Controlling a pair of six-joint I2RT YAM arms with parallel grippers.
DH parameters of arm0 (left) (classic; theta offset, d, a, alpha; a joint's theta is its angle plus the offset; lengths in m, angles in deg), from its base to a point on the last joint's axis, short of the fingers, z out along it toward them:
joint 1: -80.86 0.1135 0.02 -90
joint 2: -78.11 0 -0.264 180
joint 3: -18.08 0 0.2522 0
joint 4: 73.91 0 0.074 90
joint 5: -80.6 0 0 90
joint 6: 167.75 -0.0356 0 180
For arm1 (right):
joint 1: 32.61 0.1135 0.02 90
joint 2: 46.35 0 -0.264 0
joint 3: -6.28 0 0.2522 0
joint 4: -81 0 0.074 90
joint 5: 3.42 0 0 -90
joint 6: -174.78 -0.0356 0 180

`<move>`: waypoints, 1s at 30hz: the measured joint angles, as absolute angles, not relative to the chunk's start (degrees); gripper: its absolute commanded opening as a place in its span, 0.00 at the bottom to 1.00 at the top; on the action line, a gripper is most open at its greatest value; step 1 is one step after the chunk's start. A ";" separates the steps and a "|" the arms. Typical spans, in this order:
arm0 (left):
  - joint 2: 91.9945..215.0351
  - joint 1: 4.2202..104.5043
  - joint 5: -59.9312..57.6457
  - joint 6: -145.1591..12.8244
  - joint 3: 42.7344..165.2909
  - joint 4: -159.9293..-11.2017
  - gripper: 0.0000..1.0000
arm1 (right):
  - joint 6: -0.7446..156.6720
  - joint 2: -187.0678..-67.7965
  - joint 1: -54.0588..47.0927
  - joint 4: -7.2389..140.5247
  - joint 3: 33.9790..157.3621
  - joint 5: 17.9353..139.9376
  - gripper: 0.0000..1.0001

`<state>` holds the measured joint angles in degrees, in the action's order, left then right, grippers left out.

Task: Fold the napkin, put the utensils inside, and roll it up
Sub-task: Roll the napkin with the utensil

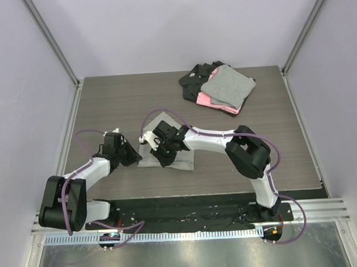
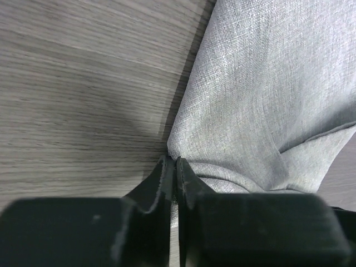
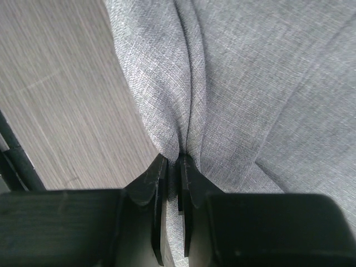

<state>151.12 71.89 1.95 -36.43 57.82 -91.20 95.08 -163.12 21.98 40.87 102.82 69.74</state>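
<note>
Napkin (image 2: 267, 83) edge inside left end effector (image 2: 174, 162)

The white-and-black left arm (image 1: 89, 170) reaches forward and rightward, held low. Its black two-finger left gripper (image 2: 174, 160) is pinched on the edge of the light-grey cloth napkin (image 2: 267, 83). The matching right arm (image 1: 211, 141) bends at the elbow and stretches leftward. The right gripper (image 3: 173, 158) is clamped on a fold of the napkin, near the left gripper.

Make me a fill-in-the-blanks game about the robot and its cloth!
The left hand and right hand are pinching a ____ napkin. Seen from above, the pile of cloths lies to the ____ of the napkin. In that pile, a ____ cloth peeks out between grey and black ones.
Missing words: grey, right, pink.
</note>
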 measured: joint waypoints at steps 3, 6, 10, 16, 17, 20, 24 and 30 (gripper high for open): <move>152.11 71.89 2.48 -36.51 58.39 -91.13 0.00 | 94.89 -163.10 21.96 40.15 103.78 71.16 0.40; 152.56 71.89 2.48 -36.65 58.83 -91.24 0.00 | 94.76 -162.60 22.04 40.12 104.04 72.47 0.55; 152.85 71.89 2.39 -36.89 59.33 -91.85 0.00 | 95.61 -159.54 23.42 41.85 102.93 76.34 0.60; 153.46 71.89 2.26 -37.72 60.57 -93.54 0.00 | 98.71 -156.41 27.46 46.64 100.46 82.33 0.63; 153.50 71.89 2.21 -37.74 60.75 -93.76 0.00 | 99.32 -156.43 28.03 47.38 100.02 82.92 0.63; 153.66 71.89 2.15 -37.76 61.01 -94.19 0.00 | 100.59 -156.61 29.02 48.04 99.21 83.79 0.64; 153.85 71.89 2.10 -37.87 61.62 -95.05 0.00 | 101.84 -157.66 28.82 49.48 99.13 85.08 0.66; 153.90 71.89 1.73 -37.93 61.89 -95.61 0.00 | 103.30 -159.06 28.43 50.88 99.08 87.00 0.66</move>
